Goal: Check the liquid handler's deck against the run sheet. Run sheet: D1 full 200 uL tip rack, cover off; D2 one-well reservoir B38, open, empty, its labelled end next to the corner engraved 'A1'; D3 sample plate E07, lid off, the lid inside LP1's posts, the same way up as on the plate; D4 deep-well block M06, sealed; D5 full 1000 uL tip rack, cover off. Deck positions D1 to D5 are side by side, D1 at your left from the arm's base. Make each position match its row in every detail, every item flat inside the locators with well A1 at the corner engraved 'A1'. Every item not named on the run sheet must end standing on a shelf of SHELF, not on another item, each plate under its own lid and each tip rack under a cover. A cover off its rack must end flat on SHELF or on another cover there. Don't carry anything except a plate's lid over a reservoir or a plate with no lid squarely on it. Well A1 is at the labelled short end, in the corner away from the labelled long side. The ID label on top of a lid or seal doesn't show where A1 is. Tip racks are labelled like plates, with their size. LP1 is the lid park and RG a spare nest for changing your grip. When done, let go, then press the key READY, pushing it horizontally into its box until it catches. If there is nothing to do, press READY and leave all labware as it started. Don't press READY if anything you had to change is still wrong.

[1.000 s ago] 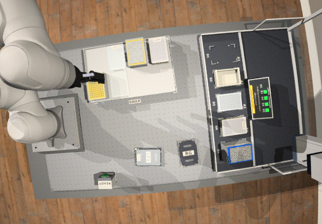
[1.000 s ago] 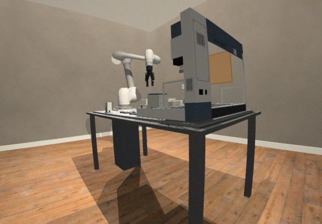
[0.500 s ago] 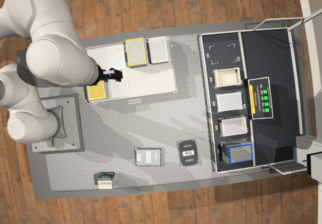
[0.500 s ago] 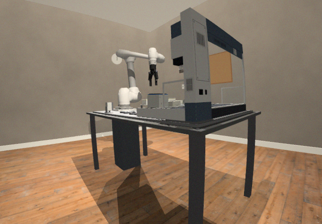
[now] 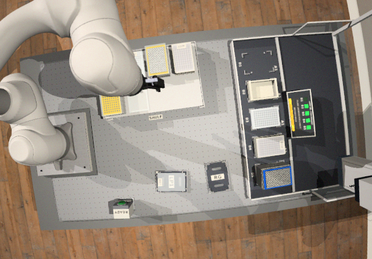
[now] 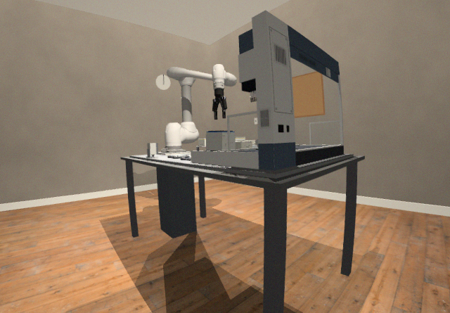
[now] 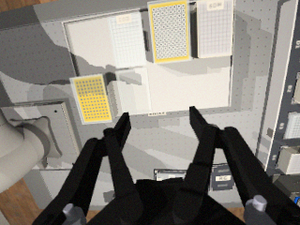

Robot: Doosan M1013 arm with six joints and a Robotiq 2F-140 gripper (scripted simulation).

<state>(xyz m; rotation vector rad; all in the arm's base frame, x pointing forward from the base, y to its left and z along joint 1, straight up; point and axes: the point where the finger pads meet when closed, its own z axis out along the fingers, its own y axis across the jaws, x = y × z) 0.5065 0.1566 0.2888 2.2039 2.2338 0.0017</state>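
Observation:
My gripper (image 5: pixel 154 83) is open and empty, high above the front part of SHELF (image 5: pixel 168 96); it also shows in the side view (image 6: pixel 219 115) and the wrist view (image 7: pixel 159 114). On SHELF stand a yellow tip rack (image 5: pixel 111 105) (image 7: pixel 91 97), a clear cover (image 5: pixel 137 101) beside it, a yellow-framed rack (image 5: pixel 156 59) (image 7: pixel 170 31), a plate (image 5: pixel 182 57) and a white plate (image 7: pixel 127 39). Deck position D1 (image 5: pixel 258 62) is bare. D2 holds a cream reservoir (image 5: pixel 262 89), D3 a plate (image 5: pixel 264 117), D4 a block (image 5: pixel 269 145), D5 a blue-framed rack (image 5: pixel 276 177). A lid lies in LP1 (image 5: pixel 171 181).
The RG nest (image 5: pixel 217 177) stands right of LP1. The READY box (image 5: pixel 121 208) sits at the table's near edge. The arm's base plate (image 5: pixel 67 142) is left of SHELF. The liquid handler's frame and head (image 6: pixel 271 84) rise over the deck.

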